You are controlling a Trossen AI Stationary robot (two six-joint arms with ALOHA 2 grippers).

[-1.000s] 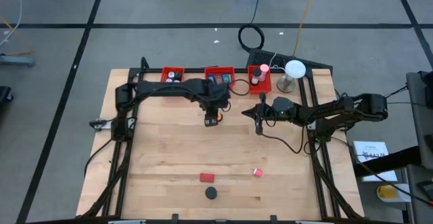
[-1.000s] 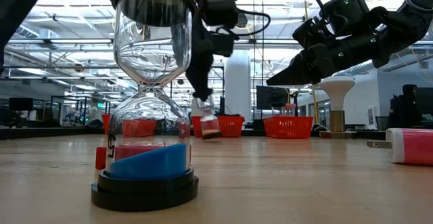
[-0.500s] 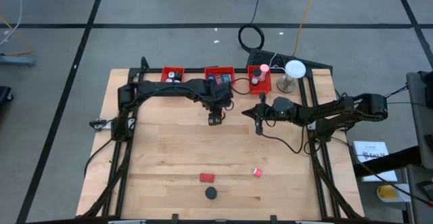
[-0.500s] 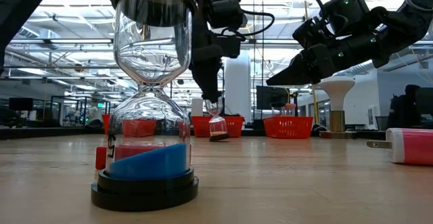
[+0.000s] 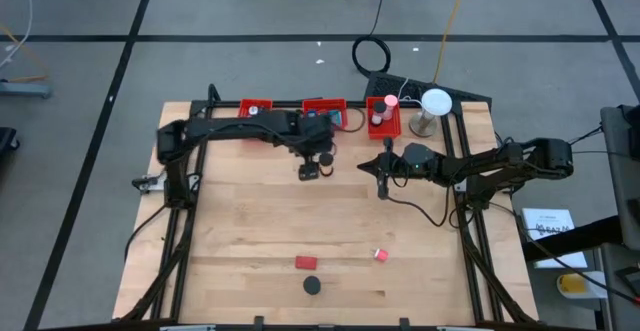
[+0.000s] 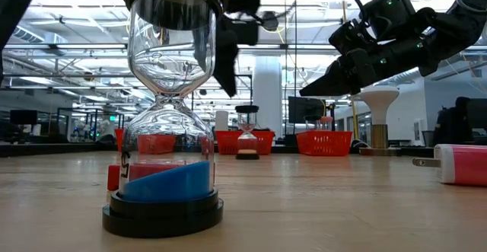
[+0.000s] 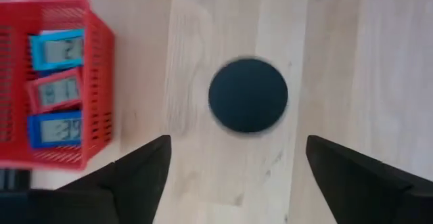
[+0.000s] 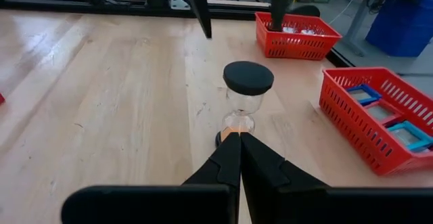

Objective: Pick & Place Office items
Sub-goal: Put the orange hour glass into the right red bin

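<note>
Nearest the low camera, a large hourglass (image 6: pixel 167 107) with blue sand stands upright at the front of the bench (image 5: pixel 240 221). A red block (image 5: pixel 306 263) and a pink-and-white item (image 5: pixel 380 255) lie nearby, not yet sorted.

Mid-bench, a small hourglass (image 8: pixel 247 102) with a black cap stands upright on the wood, free of any grip, just short of the middle red bin (image 5: pixel 324 112). The left hand (image 5: pixel 314 164) hangs right above it, fingers (image 7: pixel 139 166) spread wide with the black cap centred between them. We judge the step in hand to be clearing away from the placed hourglass. To do it well we would lift straight up and keep the fingers wide until above the cap; any sideways drift could tip so slender a piece. It stands on the bench, not in a bin, so we would check whether that placement is the intended one.

The right hand (image 8: pixel 238 143) waits to the right, fingers pressed together, holding nothing, pointing at the small hourglass.

Farthest off, three red bins line the back edge; the middle one holds blue- and red-framed small displays (image 7: pixel 57 82).
</note>
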